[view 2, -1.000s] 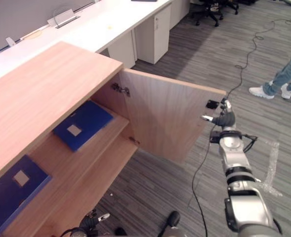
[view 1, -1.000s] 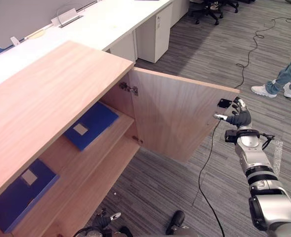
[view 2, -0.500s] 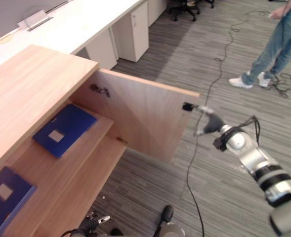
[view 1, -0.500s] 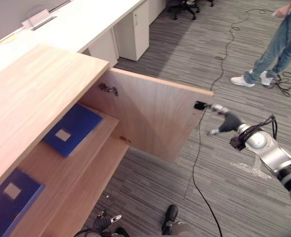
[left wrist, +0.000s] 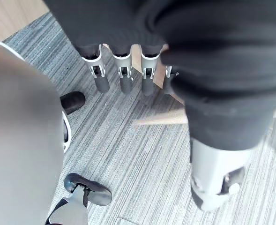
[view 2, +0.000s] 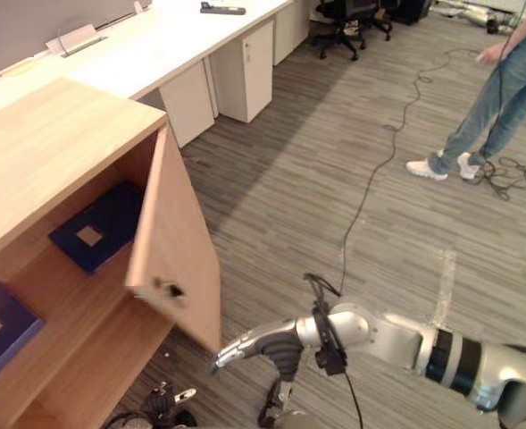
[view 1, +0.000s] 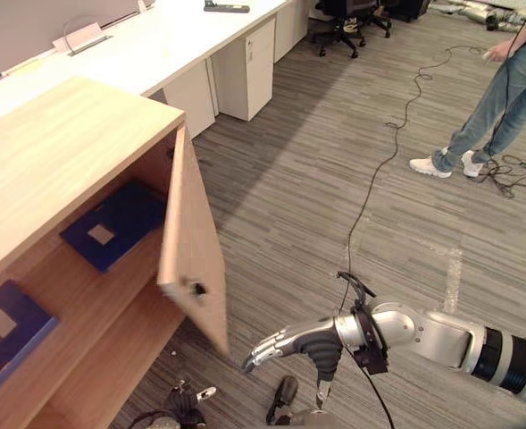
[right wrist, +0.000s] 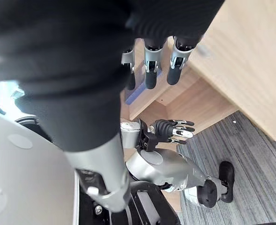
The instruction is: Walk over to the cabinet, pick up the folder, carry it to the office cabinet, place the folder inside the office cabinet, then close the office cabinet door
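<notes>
- Two blue folders are lying flat on the cabinet's (view 1: 57, 152) upper shelf (view 1: 66, 286), neither held by a hand.
- One folder (view 1: 4, 326) is lying at the far left end of that shelf, with a pale label on its cover.
- The other folder (view 1: 111, 223) is lying further along the same shelf, well apart from the first and just behind the door's hinged edge.
- The door (view 1: 189, 223) is standing partway open, its free edge pointing out over the grey carpet (view 1: 334, 179), with a small dark knob (view 1: 196, 288) high on its face.
- The left hand (left wrist: 123, 77) is hanging low in front of the cabinet, its fingers straight and relaxed over the carpet, holding nothing.
- The right hand (view 1: 289, 341) is stretching out low, just beside the door's bottom corner, with flat, spread fingers pointing at the cabinet and gripping nothing; whether the fingertips are touching the door cannot be told.
- A white desk (view 1: 155, 45) is running behind the cabinet, with a white drawer unit (view 1: 245, 71) under it.
- A person in jeans and white shoes (view 1: 428, 165) is standing on the carpet at the far right, well apart from the cabinet.
</notes>
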